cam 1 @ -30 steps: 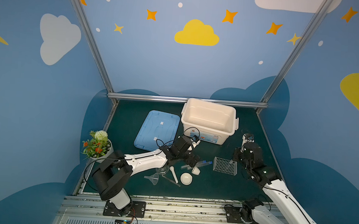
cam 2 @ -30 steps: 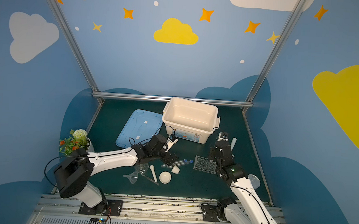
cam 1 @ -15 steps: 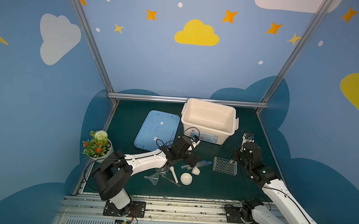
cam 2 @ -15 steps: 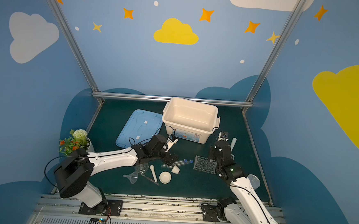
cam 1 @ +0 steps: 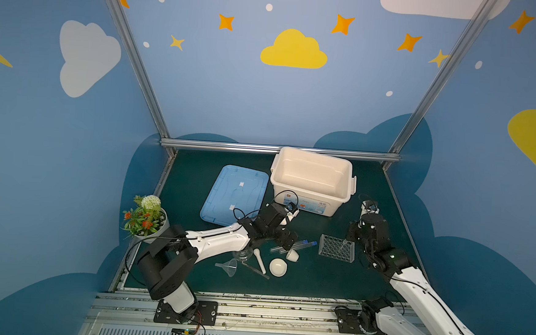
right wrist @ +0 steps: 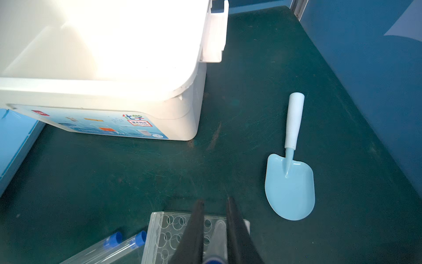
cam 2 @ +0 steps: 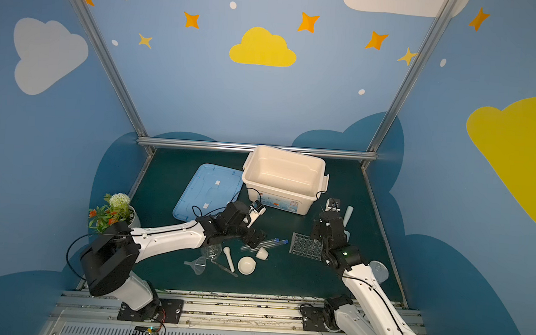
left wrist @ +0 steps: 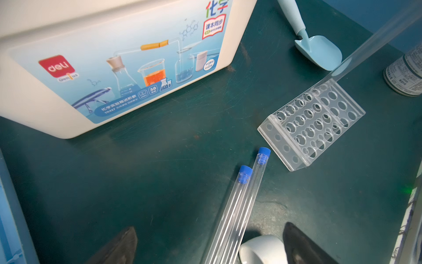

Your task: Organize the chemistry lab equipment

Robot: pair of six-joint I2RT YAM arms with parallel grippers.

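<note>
The left arm is stretched low across the surface (cam 1: pixel 317 286) from its base toward the middle, with the wrist bent down. The left hand (left wrist: pixel 210 227) is spread wide and nothing is gripped. Two tubes (left wrist: pixel 239 201) with blue caps are seen lying side by side between its fingers, and a white cup (left wrist: pixel 262 249) lies on its side next to one finger. Whether anything is touched cannot be told.

The right arm is raised from its base and folded at the elbow, with the hand pointed down at the rack (cam 1: pixel 336 248). The right hand (right wrist: pixel 214 202) is narrowed on a tube (left wrist: pixel 376 38), which is held at a slant with its blue cap nearest the wrist. Its rounded end is placed at a corner hole on the far side of the rack. Whether it is inside the hole cannot be told. The two lying tubes end just beside the rack's near edge.

The box (cam 1: pixel 321 206) is set open at the back of the surface, and its blue lid (cam 1: pixel 235 193) is laid flat beside it. In front of the left hand a bowl (cam 1: pixel 278 267) is stood upright, with a pestle (cam 1: pixel 259 260), tweezers (cam 1: pixel 255 270), a funnel (cam 1: pixel 230 266) and a flask (cam 1: pixel 242 254) close by. A scoop (right wrist: pixel 290 182) is laid to the right of the box. A tin (cam 2: pixel 378 270) and a plant (cam 1: pixel 144 218) are set at the surface's right and left edges.
</note>
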